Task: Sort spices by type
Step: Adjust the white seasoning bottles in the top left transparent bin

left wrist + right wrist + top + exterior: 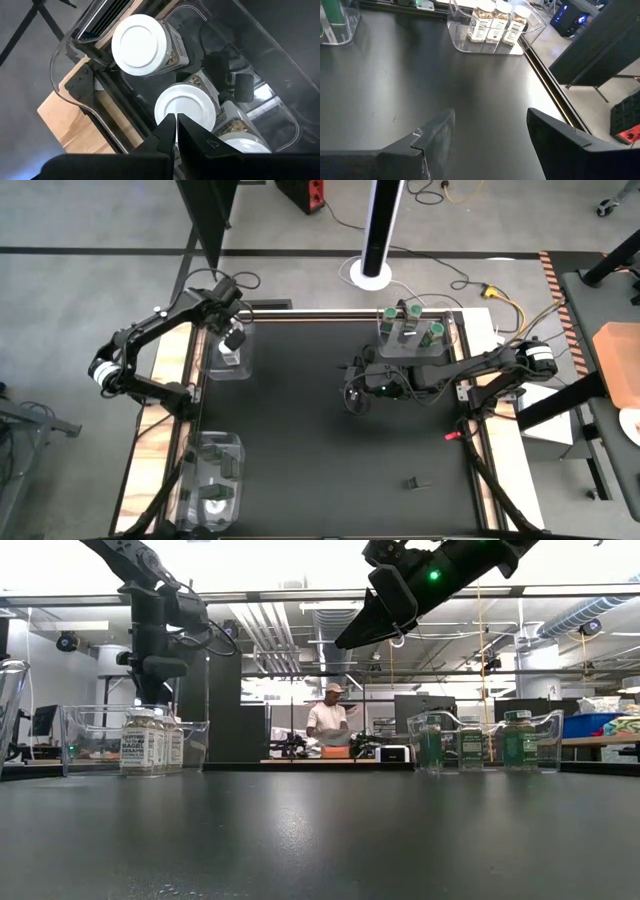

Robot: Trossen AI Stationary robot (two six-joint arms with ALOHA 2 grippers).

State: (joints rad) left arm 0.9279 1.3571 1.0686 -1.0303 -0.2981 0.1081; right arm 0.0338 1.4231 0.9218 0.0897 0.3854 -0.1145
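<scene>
Sorting apparently near done; no jar in either gripper, none loose on the black table (300, 440).

White-lidded jars (135, 44) grouped in left clear tray (228, 365), left gripper (233, 338) above, fingers together. Green-lidded jars (410, 332) in right tray (412, 350); right gripper (352, 395) nearby, fingers apart, empty. Near-left tray (212, 480): contents unclear. Next: likely retreat or check that tray.

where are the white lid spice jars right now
The white-lid jars stand together in the clear tray at the table's far-left corner in the high view, directly under the shut left gripper.
</scene>
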